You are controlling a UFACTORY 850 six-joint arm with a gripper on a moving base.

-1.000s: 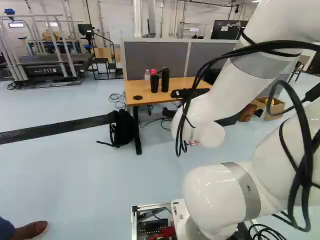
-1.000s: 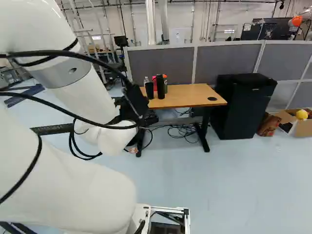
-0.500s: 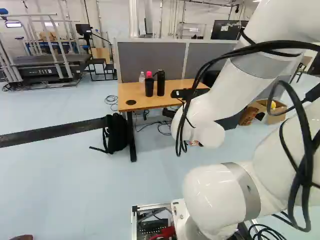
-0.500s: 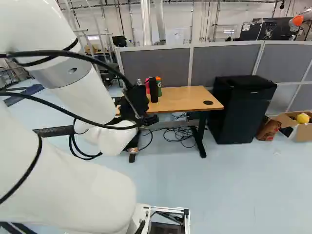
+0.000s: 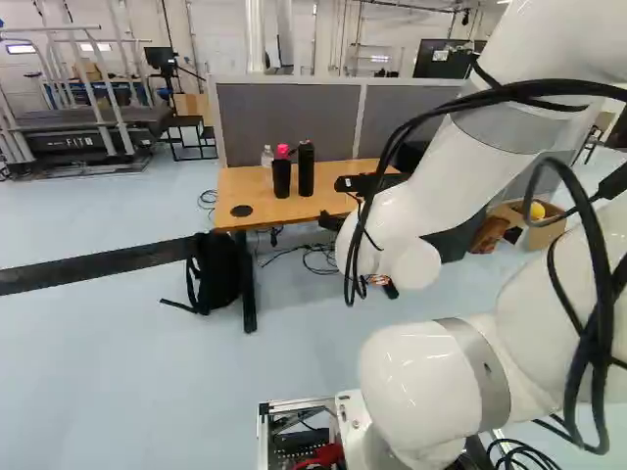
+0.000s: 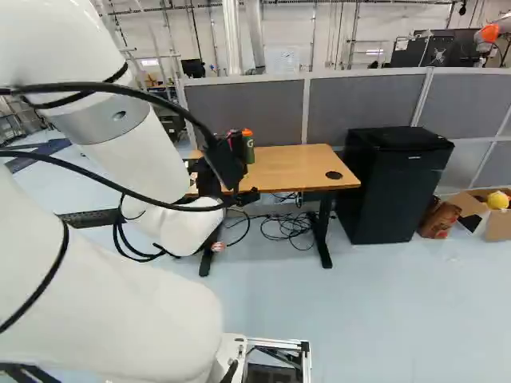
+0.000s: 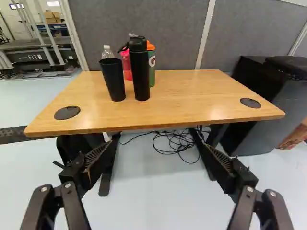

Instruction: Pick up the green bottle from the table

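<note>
Wooden table (image 7: 192, 96), green bottle (image 7: 152, 72) in wrist view, hidden in left base view

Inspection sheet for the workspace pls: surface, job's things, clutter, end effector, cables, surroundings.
Surface: rectangular wooden tabletop; spills: nothing seen.
Job's things: green cylindrical bottle, orange cap, upright, partly hidden behind tall black cylindrical bottle.
Clutter: that black bottle, black tapered cup, pink bottle, clear plastic bottle.
End effector: black, two-fingered, open, holding nothing.
Cables: tangled black cables under tabletop; black cable along white arm.
Surroundings: grey fabric partition behind, black boxy cabinet beside, black fabric backpack below.
</note>
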